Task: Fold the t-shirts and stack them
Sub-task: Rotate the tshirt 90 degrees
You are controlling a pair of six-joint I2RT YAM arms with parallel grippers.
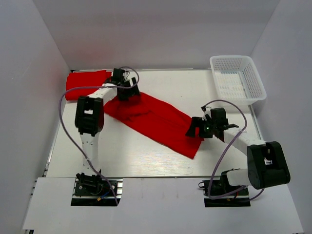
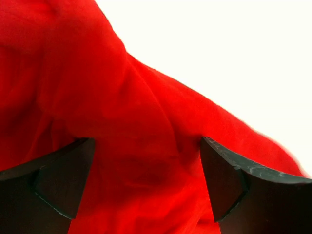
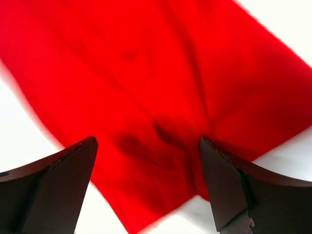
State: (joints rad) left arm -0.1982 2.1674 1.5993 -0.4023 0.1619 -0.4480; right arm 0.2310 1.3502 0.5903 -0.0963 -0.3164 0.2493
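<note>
A red t-shirt [image 1: 155,119] lies as a long band slanting across the table from upper left to lower right. A second red t-shirt [image 1: 87,78] sits folded at the far left corner. My left gripper [image 1: 127,92] is open over the band's upper left end; red cloth [image 2: 141,146] fills the space between its fingers [image 2: 222,183]. My right gripper [image 1: 194,129] is open over the band's lower right end, the cloth's hem [image 3: 161,170] lying between its fingers [image 3: 224,187].
A white mesh basket [image 1: 239,78] stands at the far right corner. White walls close in the table on the left, back and right. Cables loop beside both arms.
</note>
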